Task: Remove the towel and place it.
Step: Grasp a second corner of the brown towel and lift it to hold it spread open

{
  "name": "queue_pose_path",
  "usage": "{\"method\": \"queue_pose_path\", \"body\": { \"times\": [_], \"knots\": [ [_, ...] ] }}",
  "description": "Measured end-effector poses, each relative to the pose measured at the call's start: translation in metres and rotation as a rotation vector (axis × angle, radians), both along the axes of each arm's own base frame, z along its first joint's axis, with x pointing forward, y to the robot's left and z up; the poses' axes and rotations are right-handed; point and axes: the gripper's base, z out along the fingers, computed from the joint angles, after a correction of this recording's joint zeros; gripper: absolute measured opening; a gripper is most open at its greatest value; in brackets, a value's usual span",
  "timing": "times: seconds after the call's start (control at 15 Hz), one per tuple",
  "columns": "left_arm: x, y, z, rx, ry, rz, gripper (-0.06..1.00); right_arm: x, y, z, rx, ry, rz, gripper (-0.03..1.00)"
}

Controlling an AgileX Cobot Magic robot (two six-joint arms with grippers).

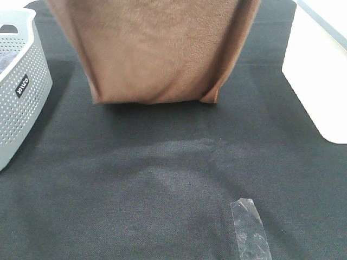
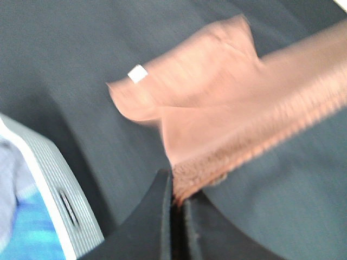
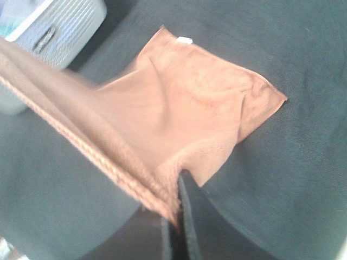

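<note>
Both the left end effector [image 2: 174,187] and right end effector [image 3: 176,181] clamp hemmed corners of the towel [image 1: 157,49]; limp, probably light, it sags between them, so corners seem the best hold.

At nine o'clock in the high view, the black label [image 1: 22,85] on the basket [image 1: 35,108] reads roughly "MIVCO" in white. The white tag [image 2: 137,73] on the towel [image 2: 206,92] is unreadable.

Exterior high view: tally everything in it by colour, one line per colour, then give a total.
Brown: 1, the towel
Grey: 1, the perforated basket
White: 1, the container
Clear: 1, the plastic strip
Black: 1, the table cloth
Total: 5
</note>
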Motion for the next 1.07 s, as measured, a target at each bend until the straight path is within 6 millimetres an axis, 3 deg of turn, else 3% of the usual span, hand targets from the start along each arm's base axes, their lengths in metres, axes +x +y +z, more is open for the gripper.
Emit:
{"method": "queue_pose_path", "body": {
  "times": [0.27, 0.47, 0.67, 0.93, 1.07],
  "knots": [
    [-0.04, 0.012, 0.008, -0.016, -0.024, -0.015, 0.0, -0.031, -0.006, -0.006, -0.038, -0.029, 0.111, 0.01],
    [-0.058, 0.017, -0.013, -0.012, 0.048, -0.025, 0.0, -0.052, -0.011, -0.029, -0.084, 0.004, 0.184, 0.01],
    [-0.072, 0.021, -0.032, -0.01, 0.111, -0.032, 0.0, -0.069, -0.015, -0.052, -0.135, 0.005, 0.302, 0.01],
    [-0.079, 0.019, -0.05, -0.012, 0.174, -0.083, 0.0, -0.089, -0.021, -0.052, -0.167, -0.051, 0.354, 0.01],
    [-0.08, 0.017, -0.058, -0.015, 0.201, -0.093, 0.0, -0.1, -0.024, -0.065, -0.169, -0.017, 0.357, 0.01]
  ]
}}
